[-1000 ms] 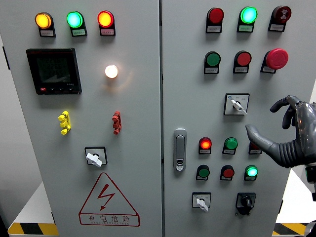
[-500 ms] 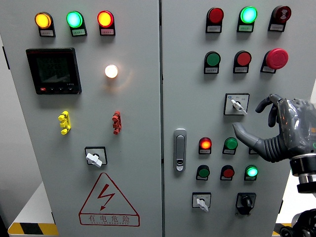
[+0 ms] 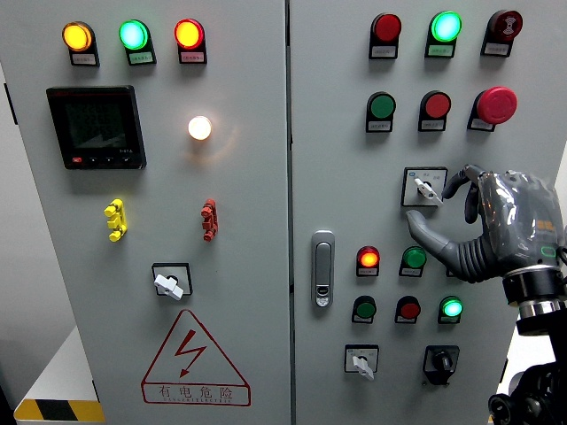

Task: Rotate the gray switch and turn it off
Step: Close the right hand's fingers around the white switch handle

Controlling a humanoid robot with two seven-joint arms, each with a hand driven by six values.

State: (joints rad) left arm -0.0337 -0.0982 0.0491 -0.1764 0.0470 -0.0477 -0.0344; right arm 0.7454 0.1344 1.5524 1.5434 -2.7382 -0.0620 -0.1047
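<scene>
Right robot hand (image 3: 461, 221) is open, fingers spread, closing in on the gray switch (image 3: 425, 187), which sits at its 10 o'clock on the right-hand panel door (image 3: 337, 159). Looks like the approach step; next it'd need to pinch the knob and twist.

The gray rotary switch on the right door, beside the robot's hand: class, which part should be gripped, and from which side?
Grip the gray switch's narrow white lever, thumb below and fingers above. It juts from the panel pointing lower right, so probably come straight at the door from the right hand's side.
</scene>
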